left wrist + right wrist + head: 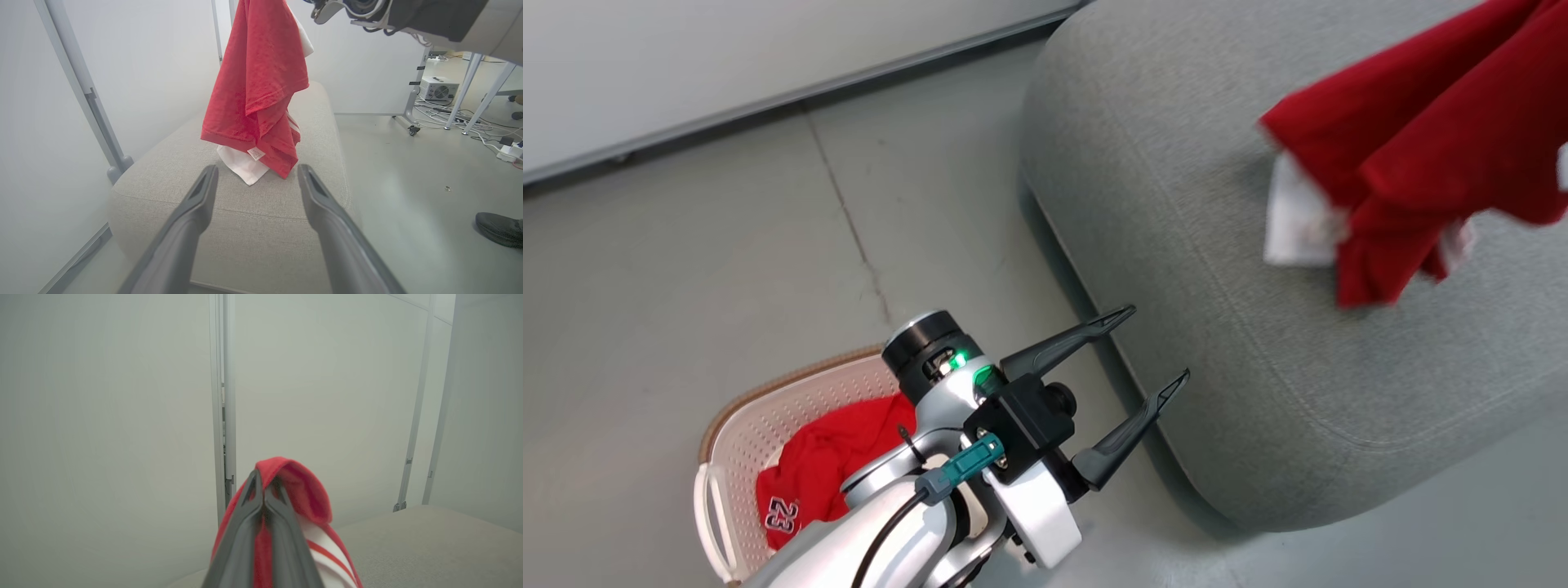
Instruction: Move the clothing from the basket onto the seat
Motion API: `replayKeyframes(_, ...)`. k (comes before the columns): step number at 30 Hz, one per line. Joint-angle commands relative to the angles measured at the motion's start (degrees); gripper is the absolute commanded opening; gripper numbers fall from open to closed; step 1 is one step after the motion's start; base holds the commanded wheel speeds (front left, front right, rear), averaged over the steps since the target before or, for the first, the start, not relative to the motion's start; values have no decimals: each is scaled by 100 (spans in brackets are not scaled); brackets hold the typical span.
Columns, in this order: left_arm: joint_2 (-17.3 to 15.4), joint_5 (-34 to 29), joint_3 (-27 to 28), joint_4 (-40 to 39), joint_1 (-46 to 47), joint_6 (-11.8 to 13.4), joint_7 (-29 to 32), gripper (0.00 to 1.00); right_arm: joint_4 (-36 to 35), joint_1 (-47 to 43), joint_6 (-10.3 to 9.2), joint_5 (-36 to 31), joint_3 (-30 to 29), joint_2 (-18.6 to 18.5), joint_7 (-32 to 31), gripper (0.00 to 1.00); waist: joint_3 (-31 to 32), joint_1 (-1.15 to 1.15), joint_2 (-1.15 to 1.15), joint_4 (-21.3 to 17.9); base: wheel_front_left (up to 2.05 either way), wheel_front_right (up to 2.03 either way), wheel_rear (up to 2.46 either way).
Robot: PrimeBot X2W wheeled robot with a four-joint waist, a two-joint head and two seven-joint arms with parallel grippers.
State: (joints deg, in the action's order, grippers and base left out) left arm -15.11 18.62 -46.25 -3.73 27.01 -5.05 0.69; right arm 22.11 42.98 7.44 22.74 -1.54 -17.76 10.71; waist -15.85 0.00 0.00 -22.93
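- Clothing [825, 474] lies nearest the robot: one red piece with white number print, in the basket [756, 425], not yet moved.
- Left gripper [1158, 343] hangs spread and empty, just beside the near edge of the seat [1176, 204].
- Farther off, the right gripper [264, 486] is pressed together, pinching a second red garment [1437, 139] that dangles over the seat. Whether its hem touches, I cannot tell.
- Roughly halfway, I judge: this garment needs lowering and releasing, then the basket piece follows.

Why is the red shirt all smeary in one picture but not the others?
Head view: the red shirt over the seat is smeared, likely motion blur. Left wrist view: it hangs crisp, while the left gripper's near fingers look soft. Right wrist view: the right gripper, shut on it, is soft.
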Motion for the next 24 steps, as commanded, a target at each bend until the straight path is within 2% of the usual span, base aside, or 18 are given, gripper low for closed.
replayKeyframes(1,-32,-50,4,-34,137,-34,15,100,138,190,9,57,-72,-94,62,0,-217,0,0,179,0,0,0)
replayKeyframes(5,-39,-103,-36,-137,335,-60,60,100,727,572,9,139,-106,-348,112,0,-550,0,0,337,0,0,0)
replayKeyframes(9,-81,-154,-36,-223,481,-58,142,100,1453,737,9,242,-49,-438,213,0,-924,0,0,416,0,0,0)
replayKeyframes(15,-163,-235,-94,-298,684,-87,260,100,2572,668,9,515,8,-220,376,0,-1405,0,0,465,0,0,0)
replayKeyframes(24,-160,-258,-179,-260,878,-118,269,100,3505,290,9,999,-148,-10,457,0,-1631,0,0,567,0,0,0)
